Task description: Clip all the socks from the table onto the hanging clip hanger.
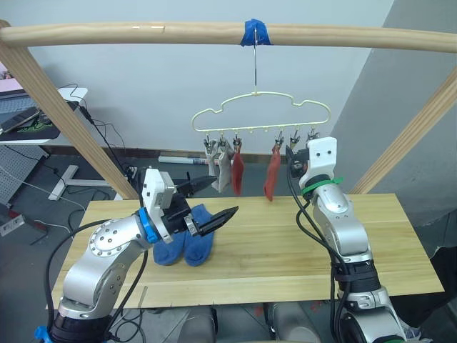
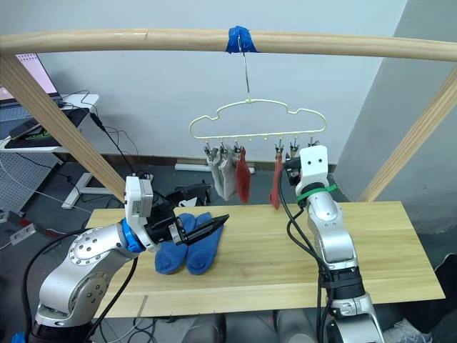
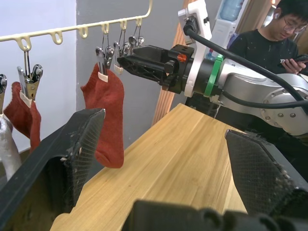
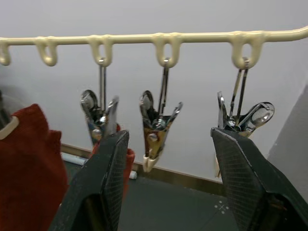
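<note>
Blue knit ankle socks (image 1: 186,243) wait on the light plank counter (image 1: 285,250), four already clipped.
Left tool (image 1: 214,204) hovers wide above them; right tool (image 4: 168,187) gapes partway just below the pale yellow wire hanger's (image 1: 260,114) free clips; next, grasp one.

Silver arms with white wrist blocks, black cables, a blue left band, green right band, black jaws.

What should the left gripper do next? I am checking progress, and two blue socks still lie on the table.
Probably lower the open left gripper onto one of the blue socks just below it and close. They lie flat on the table, while two grey and two red socks already hang from the clip hanger. The part-open right gripper waits by the empty clips.
</note>
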Available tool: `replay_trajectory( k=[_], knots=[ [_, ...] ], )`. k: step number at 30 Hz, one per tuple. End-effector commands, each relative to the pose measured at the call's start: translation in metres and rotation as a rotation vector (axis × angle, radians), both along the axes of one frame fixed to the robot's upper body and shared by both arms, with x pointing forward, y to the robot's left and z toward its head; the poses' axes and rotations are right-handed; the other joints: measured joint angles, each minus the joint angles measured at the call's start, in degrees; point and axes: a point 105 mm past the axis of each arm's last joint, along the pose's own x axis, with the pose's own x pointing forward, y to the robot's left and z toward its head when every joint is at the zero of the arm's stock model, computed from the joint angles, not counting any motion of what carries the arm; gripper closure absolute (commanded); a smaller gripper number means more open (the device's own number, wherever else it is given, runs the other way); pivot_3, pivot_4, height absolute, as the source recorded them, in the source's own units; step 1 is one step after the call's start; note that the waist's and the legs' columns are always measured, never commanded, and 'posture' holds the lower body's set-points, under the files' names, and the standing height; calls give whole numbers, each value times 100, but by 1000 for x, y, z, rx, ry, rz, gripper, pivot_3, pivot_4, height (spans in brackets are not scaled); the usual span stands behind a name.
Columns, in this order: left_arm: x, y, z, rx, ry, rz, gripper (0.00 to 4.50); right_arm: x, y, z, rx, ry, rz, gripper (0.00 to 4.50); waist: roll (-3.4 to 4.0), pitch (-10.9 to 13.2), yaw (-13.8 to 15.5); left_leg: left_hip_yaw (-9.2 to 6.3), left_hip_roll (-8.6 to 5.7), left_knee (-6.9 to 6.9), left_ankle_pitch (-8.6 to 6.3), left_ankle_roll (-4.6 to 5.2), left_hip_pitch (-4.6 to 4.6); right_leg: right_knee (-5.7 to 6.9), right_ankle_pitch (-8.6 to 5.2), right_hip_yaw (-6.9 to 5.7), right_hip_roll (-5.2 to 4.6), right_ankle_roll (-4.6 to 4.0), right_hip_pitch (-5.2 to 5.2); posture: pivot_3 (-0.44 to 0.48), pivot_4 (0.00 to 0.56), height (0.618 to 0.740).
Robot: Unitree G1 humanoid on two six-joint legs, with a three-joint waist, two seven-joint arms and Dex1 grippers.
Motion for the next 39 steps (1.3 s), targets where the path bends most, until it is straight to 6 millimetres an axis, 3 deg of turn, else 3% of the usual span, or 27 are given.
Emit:
replay_trajectory(
  k=[1,23,26,28,39],
  knots=[
    [-2,-2,9,-1,-53,-8,0,1,3,16,16,-57,4,1678,0,0,0,-1,0,0,0,0,0,0,0,0,0,0,0,-58,146,740],
    [-2,-5,10,-7,-58,-2,0,15,18,21,39,-72,26,1678,0,0,10,-2,0,0,0,0,2,5,3,-1,0,-1,1,-49,148,740],
    [0,-4,10,-7,-60,6,0,16,19,20,59,-64,30,2246,0,0,10,-1,0,0,0,0,2,5,3,0,0,-1,1,-48,150,740],
    [0,-4,9,-7,-60,6,0,16,19,20,61,-61,28,2919,0,0,11,-2,0,0,0,0,2,5,3,-1,1,-1,1,-46,150,740],
    [-1,-3,6,-7,-57,9,0,16,21,20,63,-61,29,2919,0,0,14,-1,0,0,0,0,2,6,3,0,1,-1,1,-45,153,740]
  ],
)
